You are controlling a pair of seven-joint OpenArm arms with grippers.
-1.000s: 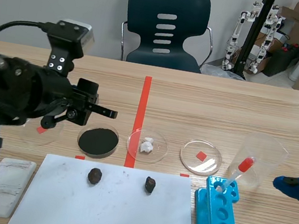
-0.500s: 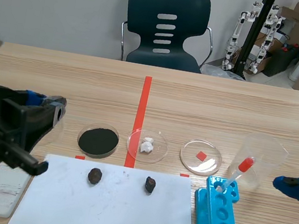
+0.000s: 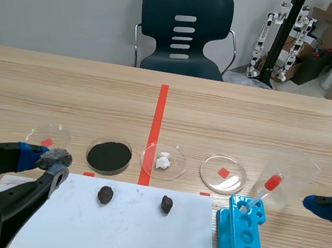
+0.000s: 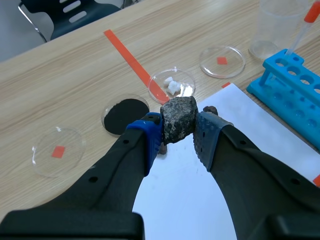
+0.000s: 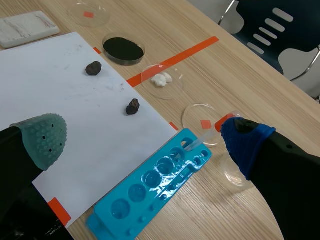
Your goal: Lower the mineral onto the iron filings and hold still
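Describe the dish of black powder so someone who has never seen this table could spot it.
Follow the orange-red tape line down the table's middle to the row of clear round dishes beyond the white sheet. The black powder dish is just left of the line. It alone is filled black; the next one holds white lumps.

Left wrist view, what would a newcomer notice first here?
The left claw is shut on a grey rock, pinched between its blue pads. Just ahead of it sits a dish of black filings, and a bright blue rack stands beside the white sheet.
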